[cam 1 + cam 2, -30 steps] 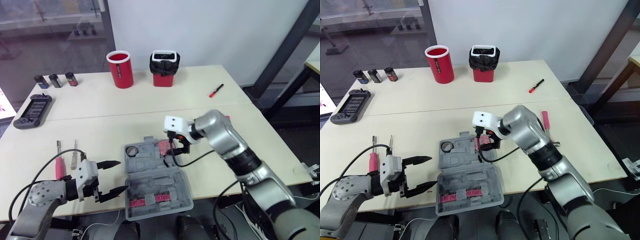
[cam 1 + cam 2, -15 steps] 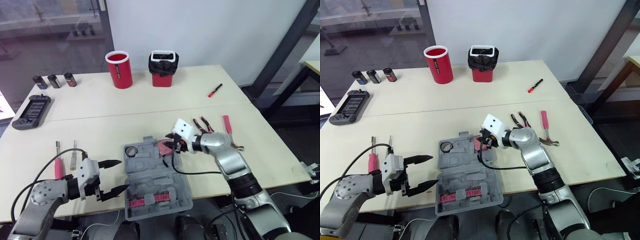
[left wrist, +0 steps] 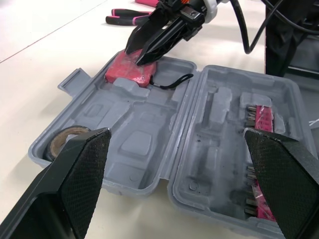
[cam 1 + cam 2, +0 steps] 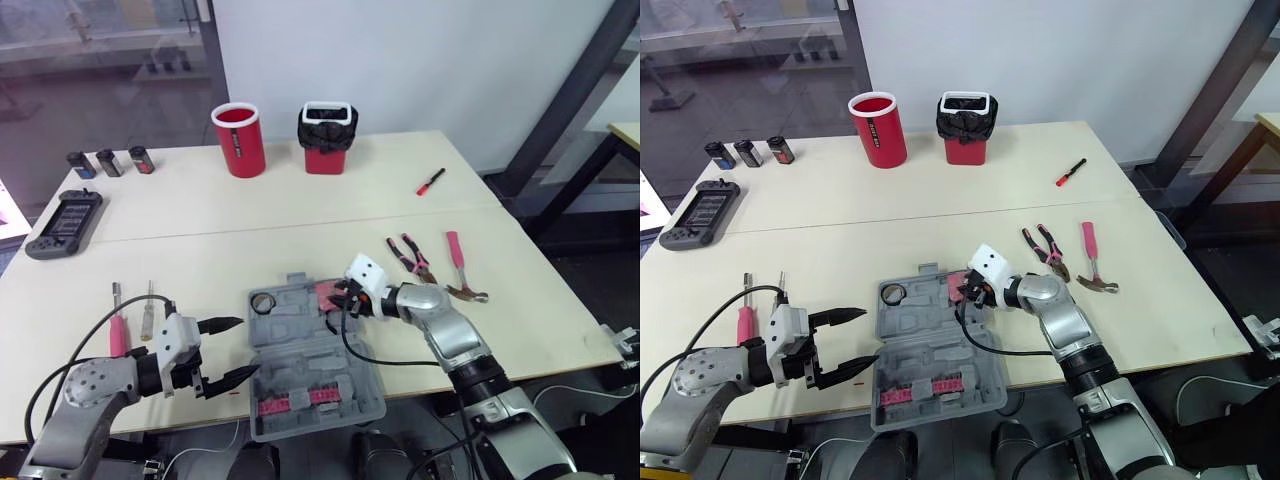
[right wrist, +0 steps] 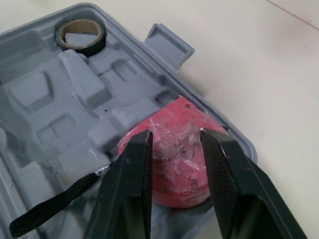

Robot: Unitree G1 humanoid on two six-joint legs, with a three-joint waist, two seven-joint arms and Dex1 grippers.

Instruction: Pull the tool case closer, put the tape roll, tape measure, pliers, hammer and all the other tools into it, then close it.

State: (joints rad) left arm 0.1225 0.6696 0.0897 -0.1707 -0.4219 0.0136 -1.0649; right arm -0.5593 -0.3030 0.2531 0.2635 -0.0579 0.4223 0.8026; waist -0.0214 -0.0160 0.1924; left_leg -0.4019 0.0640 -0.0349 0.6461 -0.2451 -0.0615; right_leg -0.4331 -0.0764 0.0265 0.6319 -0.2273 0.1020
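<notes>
The grey tool case (image 4: 300, 365) lies open near the table's front edge. A tape roll (image 4: 264, 302) sits in its far left pocket. The red tape measure (image 5: 174, 149) rests in the case's far right corner, its black strap (image 5: 55, 204) trailing over the tray. My right gripper (image 4: 340, 296) is part shut, its fingertips on top of the tape measure. My left gripper (image 4: 226, 352) hovers open just left of the case. Pliers (image 4: 408, 255) and a hammer (image 4: 460, 268) lie on the table to the right of the case.
Two screwdrivers (image 4: 121, 320) lie at the front left. A small red screwdriver (image 4: 432, 180) is far right. A red cup (image 4: 238, 138) and a red bin with a black liner (image 4: 329, 135) stand at the back. Three batteries (image 4: 108, 160) and a dark handheld (image 4: 65, 222) are at the far left.
My right arm has dropped and swung toward the table's front edge, uncovering the pliers and hammer. Its gripper stays on the tape measure at the case's corner. The left gripper has not moved.
</notes>
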